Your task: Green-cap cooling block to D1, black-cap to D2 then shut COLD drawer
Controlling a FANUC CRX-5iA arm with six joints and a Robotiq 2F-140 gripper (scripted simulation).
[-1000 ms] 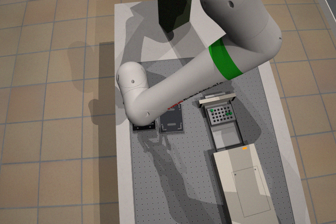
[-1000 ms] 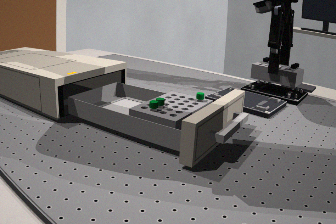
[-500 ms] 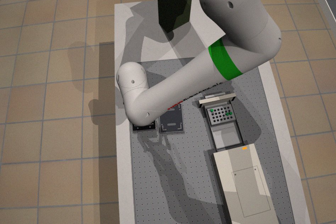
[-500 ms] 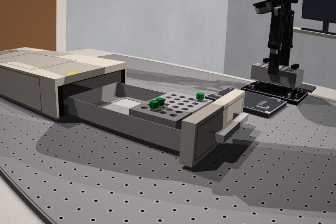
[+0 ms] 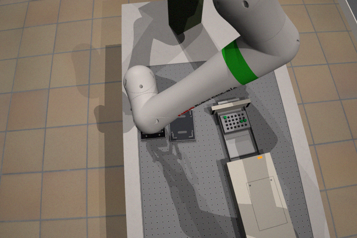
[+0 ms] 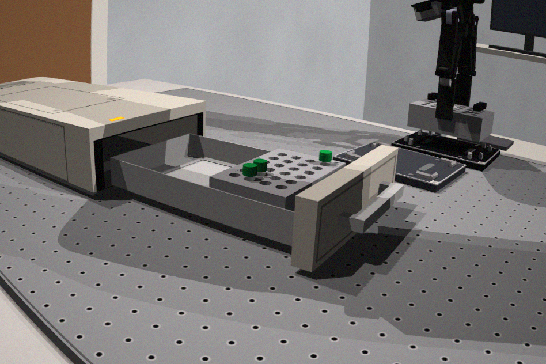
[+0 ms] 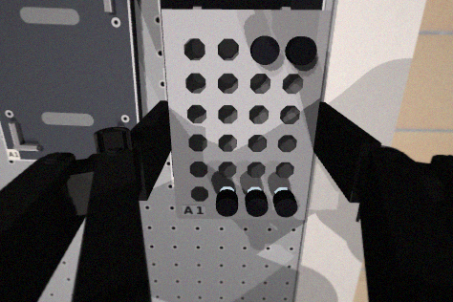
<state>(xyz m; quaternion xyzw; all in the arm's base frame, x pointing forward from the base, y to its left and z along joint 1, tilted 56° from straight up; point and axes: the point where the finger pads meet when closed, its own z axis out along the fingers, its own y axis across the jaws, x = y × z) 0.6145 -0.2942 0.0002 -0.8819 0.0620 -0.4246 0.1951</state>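
My gripper (image 6: 446,109) (image 7: 242,121) is shut on the grey cooling block (image 6: 463,122) (image 7: 244,99) with black-capped tubes, its fingers on the block's two long sides. Several black caps stand in bores at both ends of the block. The block hangs level just above the black D2 slot plate (image 6: 441,144) (image 5: 153,135). The D1 slot plate (image 6: 410,165) (image 5: 181,127) (image 7: 62,67) beside it holds nothing. The block with green caps (image 6: 282,172) (image 5: 234,120) lies in the open drawer (image 6: 344,209) (image 5: 240,145) of the cooler COLD (image 6: 65,112) (image 5: 259,189). The cooler's orange lamp (image 6: 115,118) (image 5: 260,157) is lit.
The drawer sticks out far from the cooler, its handle towards the arm's base. The arm's long link crosses above the deck and hides the gripper in the overhead view. D2 lies close to the deck's edge. A monitor stands behind at the right.
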